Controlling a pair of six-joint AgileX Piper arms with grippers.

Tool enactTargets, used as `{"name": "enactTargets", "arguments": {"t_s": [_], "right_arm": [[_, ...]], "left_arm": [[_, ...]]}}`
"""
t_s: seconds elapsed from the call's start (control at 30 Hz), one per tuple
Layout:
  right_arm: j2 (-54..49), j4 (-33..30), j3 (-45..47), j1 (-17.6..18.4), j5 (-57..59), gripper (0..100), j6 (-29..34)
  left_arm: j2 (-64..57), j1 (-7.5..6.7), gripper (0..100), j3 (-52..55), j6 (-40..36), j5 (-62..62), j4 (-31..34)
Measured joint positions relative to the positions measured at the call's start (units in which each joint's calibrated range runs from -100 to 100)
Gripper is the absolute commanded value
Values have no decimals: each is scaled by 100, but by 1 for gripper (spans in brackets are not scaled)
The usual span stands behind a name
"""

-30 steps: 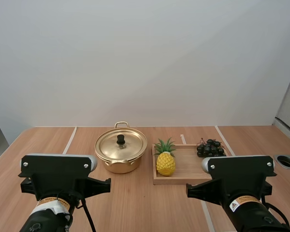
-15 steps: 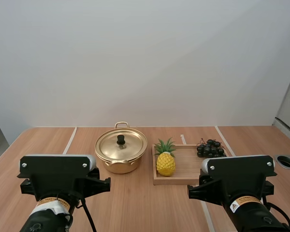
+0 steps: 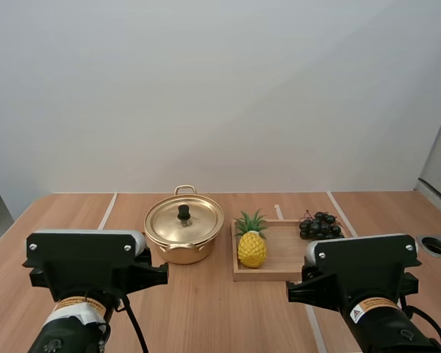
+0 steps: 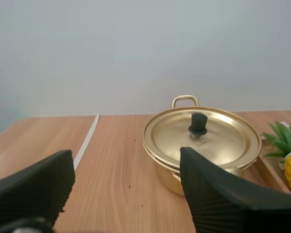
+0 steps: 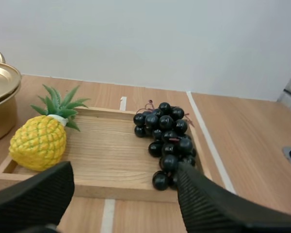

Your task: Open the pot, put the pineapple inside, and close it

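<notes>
Fingers of the left arm [image 4: 218, 199] stand spread wide, ribbed inner faces turned to each other, with nothing between them. They hang low over the light wooden bench [image 4: 116, 170]. Ahead of them, toward 1 o'clock and well apart, sits the round golden metal pot [image 4: 184, 179] with two loop handles. Its golden lid [image 4: 218, 138] is seated on the rim, and the small black knob [image 4: 198, 123] stands upright at the lid's middle.

The fingers of the right arm [image 5: 208, 204] are likewise spread apart and grip nothing. Straight ahead of them at 12 o'clock lies the shallow rectangular wooden tray [image 5: 111, 155]. The yellow pineapple with a green leafy crown [image 5: 39, 143] lies in the tray toward 11 o'clock of these fingers. It rests on its side, close to the tray's 9 o'clock wall, with the crown pointing away toward the far edge. A bunch of dark purple-black grapes [image 5: 167, 138] lies at the tray's 3 o'clock end, apart from the pineapple, with bare wood between them.

From above, the pot stands at 9 o'clock of the tray, just beside it; whether they touch I cannot tell. The left arm [image 3: 84, 265] sits at 7 o'clock of the pot, and the right arm [image 3: 364, 268] at 5 o'clock of the tray, both near the bench's 6 o'clock edge. White lines [image 3: 105, 213] run along the bench toward 12 o'clock.
</notes>
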Motion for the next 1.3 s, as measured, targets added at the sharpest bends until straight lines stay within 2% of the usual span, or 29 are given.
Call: {"name": "enactTargets", "arguments": {"t_s": [0.13,0.27,0.43,0.63,0.8,0.93,1.03,1.1,1.17,1.23,1.3], "right_arm": [[0,-662,-149,0,-89,100,0],[-11,-957,-1081,0,-64,100,0],[-25,-961,-2424,0,632,100,0],[-38,-933,-3477,0,899,100,0],[128,-923,-3870,0,1200,100,0],[460,-923,-4147,0,1473,100,0],[615,-923,-4221,0,1577,100,0],[764,-934,-4253,0,1640,100,0],[883,-934,-4267,0,1764,100,0],[954,-945,-4292,0,1844,100,-9],[985,-945,-4292,0,1970,100,-18]], "left_arm": [[0,0,100,-13,369,-932,367],[0,0,100,-268,831,-2224,479],[-12,0,100,-840,1519,-3361,479],[-12,0,100,-1760,1573,-3736,267],[180,0,100,-2774,1041,-3105,154],[911,0,100,-3674,735,-2122,143],[1224,0,100,-3889,689,-1826,143],[1849,0,100,-4406,657,-906,133],[2805,0,100,-5109,830,343,-114],[3286,0,100,-5419,1084,881,-398],[4223,0,100,-6006,2008,2117,-1406]]}}
